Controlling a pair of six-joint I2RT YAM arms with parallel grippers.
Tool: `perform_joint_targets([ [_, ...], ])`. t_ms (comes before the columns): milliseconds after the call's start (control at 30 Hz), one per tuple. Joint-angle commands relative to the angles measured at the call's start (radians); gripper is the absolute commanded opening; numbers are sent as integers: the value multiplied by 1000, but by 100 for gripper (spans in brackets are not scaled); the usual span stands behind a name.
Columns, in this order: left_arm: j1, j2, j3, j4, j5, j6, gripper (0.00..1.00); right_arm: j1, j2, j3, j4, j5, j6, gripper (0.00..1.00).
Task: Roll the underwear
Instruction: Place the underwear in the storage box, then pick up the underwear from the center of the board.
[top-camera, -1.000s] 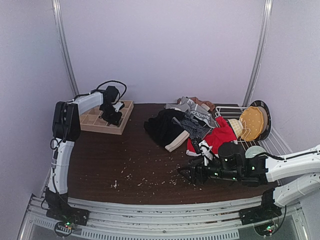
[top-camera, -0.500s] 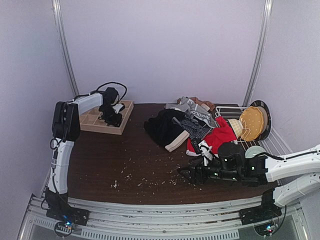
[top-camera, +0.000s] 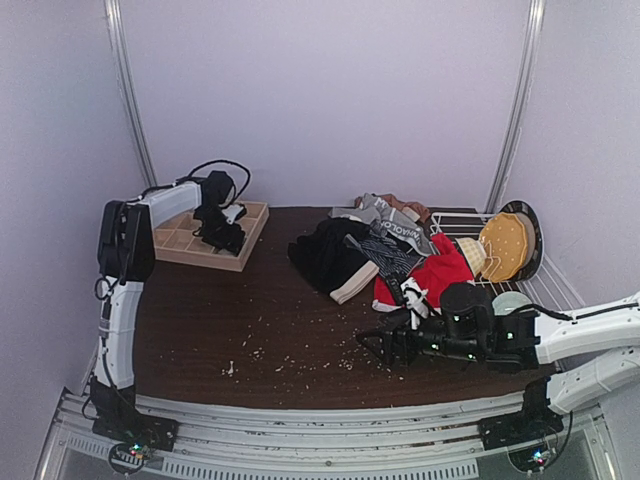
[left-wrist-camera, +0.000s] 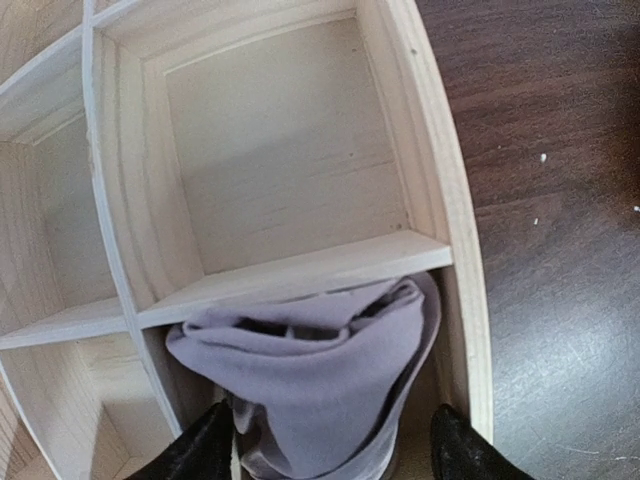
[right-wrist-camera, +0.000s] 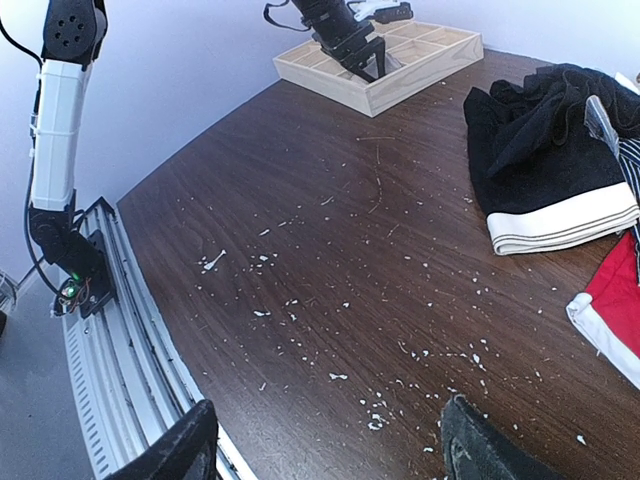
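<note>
**Left wrist view: rolled lilac underwear in a tray slot, left claw spread over it**

The roll lies in an edge compartment of the wooden tray, against the outer wall, with dark table just beyond that wall. The left claw is released. Its two black fingers stand apart on either side of the roll. The one on the left of this view is just beside the cloth, and the other is clear of it, over the tray wall. The neighbouring compartments show bare wood.

From the top camera, the tray sits at the far left of the table, and the left arm reaches over its right part.

The rest of the underwear lies in a loose heap at the far right, well apart from the tray:
- black underwear with a pale waistband lies on the heap's left
- striped underwear lies draped over the black one
- red underwear lies nearer, on the right
- grey underwear with lettering lies towards the back

A wire rack stands to the right of the heap.

The right claw hangs low over the table, near the red underwear and pointing left. Its wrist view shows the jaws wide apart with nothing between them, only table scattered with pale crumbs.
</note>
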Motion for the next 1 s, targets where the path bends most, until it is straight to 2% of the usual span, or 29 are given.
perform_joint_targets([
  [0, -2, -64, -13, -13, -15, 9, 71, -2, -20, 0, -7, 19, -10, 74],
  [33, -3, -67, -15, -13, -19, 9, 72, -1, -22, 0, -8, 20, -10, 74],
  [100, -1, -76, -17, -13, -29, 8, 84, -2, -24, 0, -10, 21, -11, 74],
  [167, -3, -91, -22, -12, -41, 6, 89, -2, -25, -2, -10, 22, -11, 74],
  [200, -2, -101, -25, -13, -48, 6, 96, -2, -26, -2, -10, 23, -12, 74],
  [467, -3, -285, -102, 15, -135, -53, 98, -7, -53, -3, -35, 85, -3, 78],
  [500, -2, -330, -130, 31, -148, -80, 98, -8, -56, 0, -44, 110, 4, 84],
  [533, -2, -383, -169, 61, -163, -110, 98, -12, -59, 2, -52, 144, 12, 95],
  [567, -4, -445, -223, 104, -180, -143, 98, -18, -63, 8, -63, 183, 26, 99],
  [633, -4, -598, -369, 226, -195, -219, 98, -42, -72, 25, -105, 259, 62, 100],
  [767, 1, -935, -771, 544, -231, -431, 98, -94, -116, 32, -131, 386, 144, 100],
  [833, 4, -1084, -916, 652, -182, -516, 98, -122, -123, 61, -182, 416, 139, 100],
  [900, 7, -1152, -985, 665, -62, -538, 98, -136, -113, 122, -262, 476, 125, 100],
  [967, 3, -1154, -972, 555, 25, -575, 98, -143, -96, 165, -336, 542, 120, 100],
])
